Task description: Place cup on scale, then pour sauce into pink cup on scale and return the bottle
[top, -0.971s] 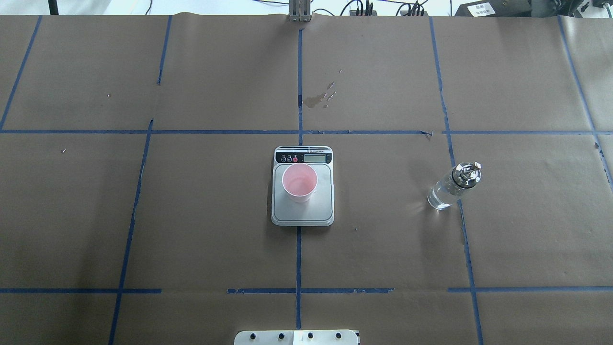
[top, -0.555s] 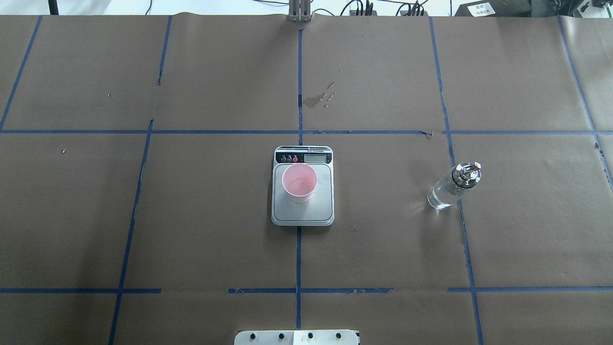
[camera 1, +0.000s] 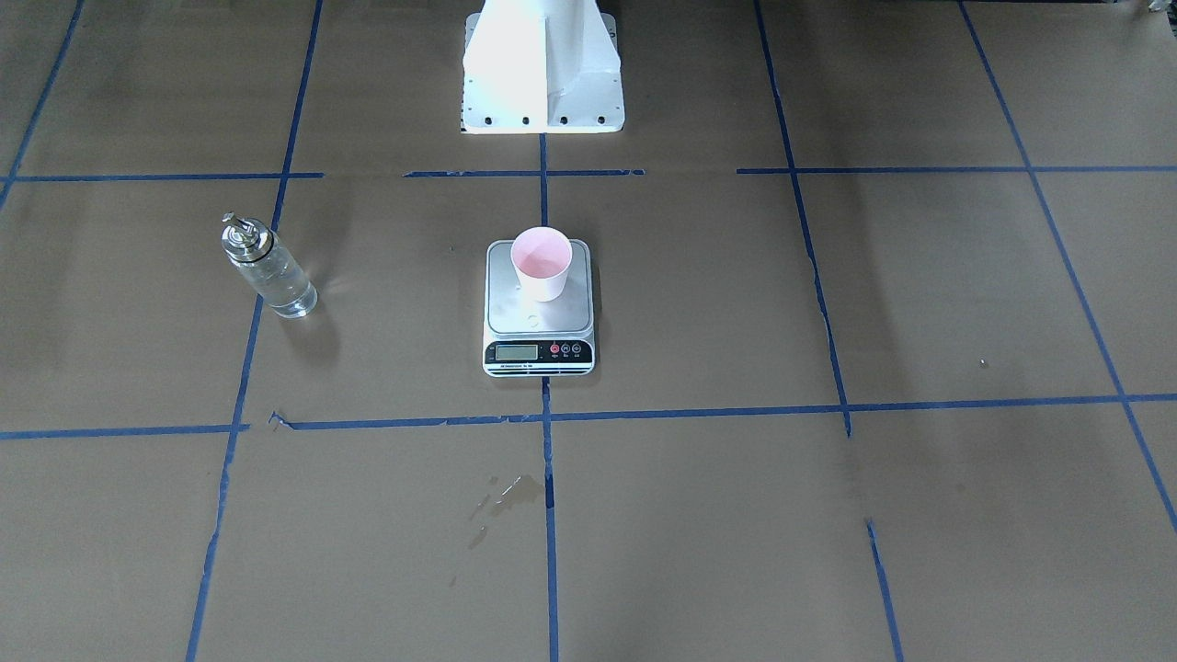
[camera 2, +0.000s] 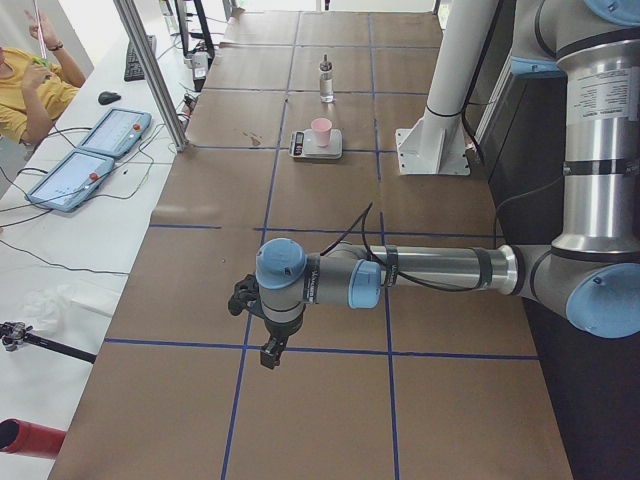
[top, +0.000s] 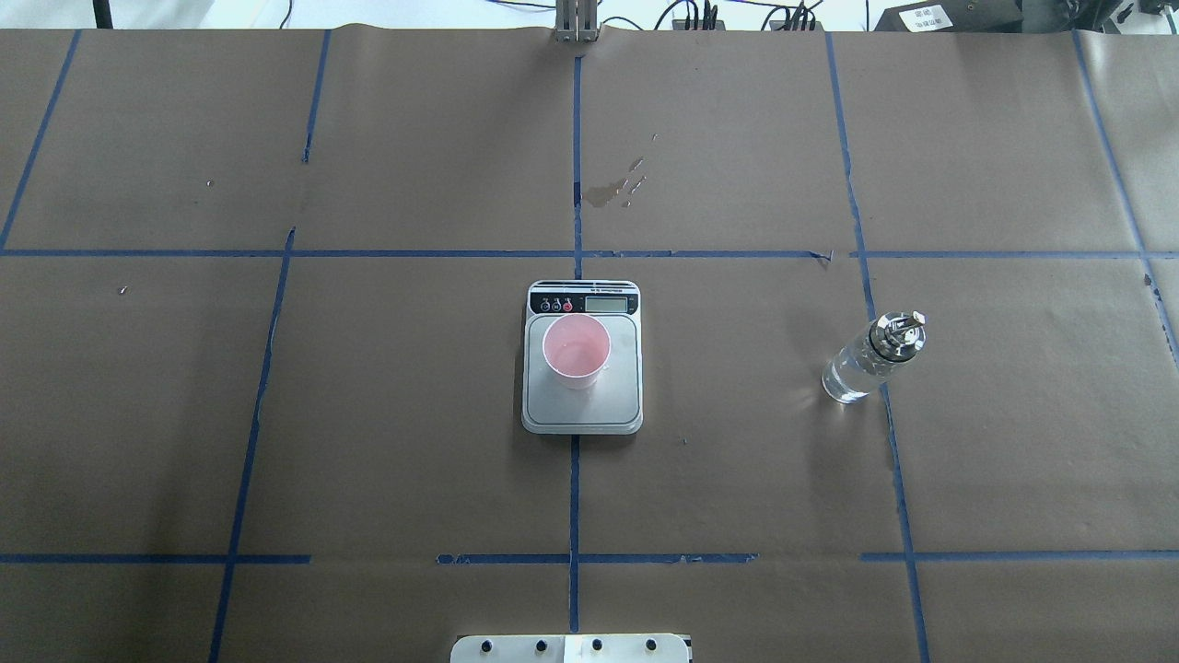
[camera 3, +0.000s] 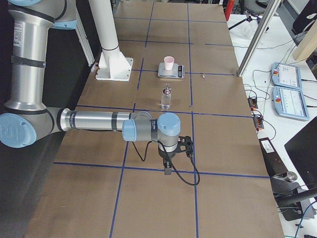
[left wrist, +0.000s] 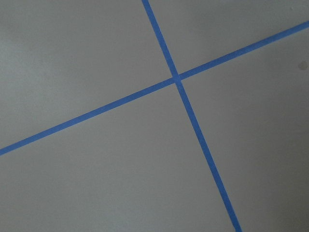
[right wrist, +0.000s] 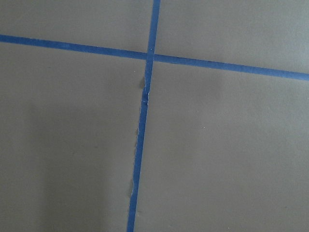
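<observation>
Nearest the left-end camera, my left end effector (camera 2: 270, 352) hangs over the table (camera 2: 330, 420); only the side views show it and the right end effector (camera 3: 168, 171), so I cannot tell either's opening. Farther on, the pale pink cup (top: 576, 348) stands upright on the scale (top: 589, 407); beyond, the clear bottle (top: 861, 366) stands well apart.

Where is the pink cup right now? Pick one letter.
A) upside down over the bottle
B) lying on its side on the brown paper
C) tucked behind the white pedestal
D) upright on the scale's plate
D: the cup stands mouth up on the steel plate of the scale, while the bottle stands apart from both, off to one side.
</observation>
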`<state>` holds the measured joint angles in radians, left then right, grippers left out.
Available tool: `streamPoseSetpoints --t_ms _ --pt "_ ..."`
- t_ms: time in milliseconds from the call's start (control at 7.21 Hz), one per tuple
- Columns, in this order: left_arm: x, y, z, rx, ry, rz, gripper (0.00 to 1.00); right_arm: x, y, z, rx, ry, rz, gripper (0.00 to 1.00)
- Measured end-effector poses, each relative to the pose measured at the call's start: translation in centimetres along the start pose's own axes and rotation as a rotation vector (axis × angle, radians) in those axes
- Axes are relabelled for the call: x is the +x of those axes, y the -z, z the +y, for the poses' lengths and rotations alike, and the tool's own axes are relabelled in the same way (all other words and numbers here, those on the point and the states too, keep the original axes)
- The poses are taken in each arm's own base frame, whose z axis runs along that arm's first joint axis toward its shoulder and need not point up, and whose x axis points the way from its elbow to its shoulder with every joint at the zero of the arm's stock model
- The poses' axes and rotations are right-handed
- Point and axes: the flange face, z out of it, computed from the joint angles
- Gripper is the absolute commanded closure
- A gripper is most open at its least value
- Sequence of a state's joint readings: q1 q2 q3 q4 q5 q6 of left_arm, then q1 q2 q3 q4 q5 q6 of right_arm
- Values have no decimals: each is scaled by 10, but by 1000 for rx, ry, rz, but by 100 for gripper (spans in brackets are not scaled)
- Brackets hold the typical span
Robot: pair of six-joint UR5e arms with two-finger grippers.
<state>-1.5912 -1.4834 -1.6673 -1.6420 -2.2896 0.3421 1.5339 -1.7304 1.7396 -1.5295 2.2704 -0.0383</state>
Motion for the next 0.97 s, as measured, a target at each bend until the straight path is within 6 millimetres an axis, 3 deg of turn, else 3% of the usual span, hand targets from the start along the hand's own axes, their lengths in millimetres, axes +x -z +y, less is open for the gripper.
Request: streamPoseSetpoints --t_ms 971 --pt "2 4 0 6 -1 -5 0 2 -2 0 -3 -2 0 0"
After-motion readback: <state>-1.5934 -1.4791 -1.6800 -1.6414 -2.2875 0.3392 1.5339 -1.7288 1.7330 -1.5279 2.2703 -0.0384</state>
